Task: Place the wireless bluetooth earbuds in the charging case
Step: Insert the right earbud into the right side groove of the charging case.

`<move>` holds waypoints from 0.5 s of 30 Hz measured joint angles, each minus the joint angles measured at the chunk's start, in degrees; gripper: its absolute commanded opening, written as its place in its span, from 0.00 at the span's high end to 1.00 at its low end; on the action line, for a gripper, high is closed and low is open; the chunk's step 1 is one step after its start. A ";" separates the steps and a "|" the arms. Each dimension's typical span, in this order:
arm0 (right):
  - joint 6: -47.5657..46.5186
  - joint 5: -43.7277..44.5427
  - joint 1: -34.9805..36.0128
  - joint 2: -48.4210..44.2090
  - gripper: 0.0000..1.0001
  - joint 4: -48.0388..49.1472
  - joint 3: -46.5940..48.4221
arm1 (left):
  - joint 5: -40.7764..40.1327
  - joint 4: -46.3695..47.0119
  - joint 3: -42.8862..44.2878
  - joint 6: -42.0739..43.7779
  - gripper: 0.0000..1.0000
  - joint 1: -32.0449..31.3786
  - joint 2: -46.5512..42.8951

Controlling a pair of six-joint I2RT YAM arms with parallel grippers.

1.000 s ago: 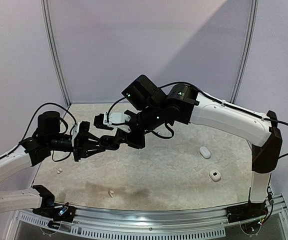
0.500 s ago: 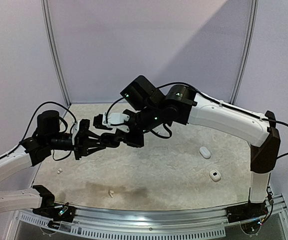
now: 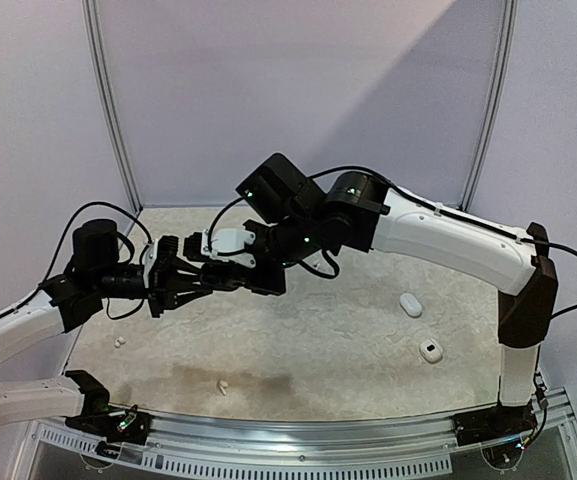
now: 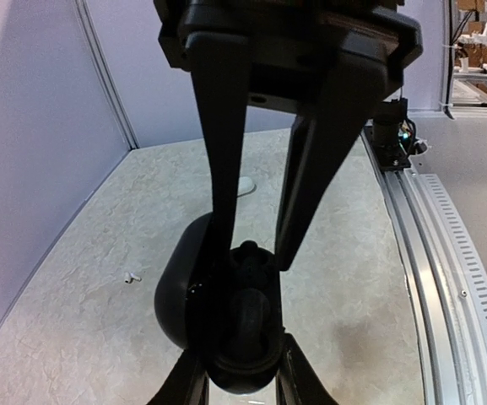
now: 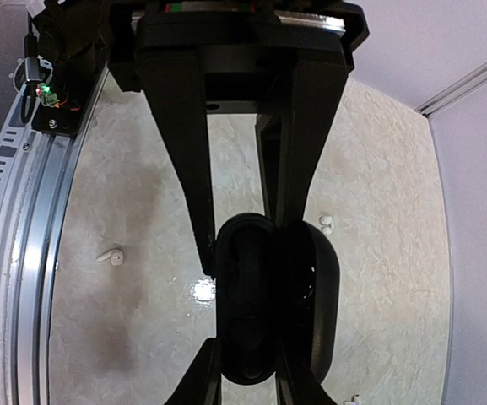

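Only the left pincer [image 4: 256,253] clenches one glossy black pebble-shaped charging case [image 5: 311,295].

The left gripper [image 3: 200,287] and the right gripper [image 3: 220,279] meet tip to tip above the table [image 3: 328,335], at 9 o'clock from its centre. Between them is a black charging case. One white earbud [image 3: 120,341] lies at 8 o'clock and another white earbud [image 3: 222,386] at 7 o'clock. A closed white case [image 3: 411,304] lies at 3 o'clock, and a second white case [image 3: 429,350] at 4 o'clock.
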 measured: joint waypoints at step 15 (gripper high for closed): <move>1.66 0.94 0.09 -1.60 0.63 0.68 -0.11 | -3.54 -1.49 -0.07 -1.95 1.00 -0.04 -0.02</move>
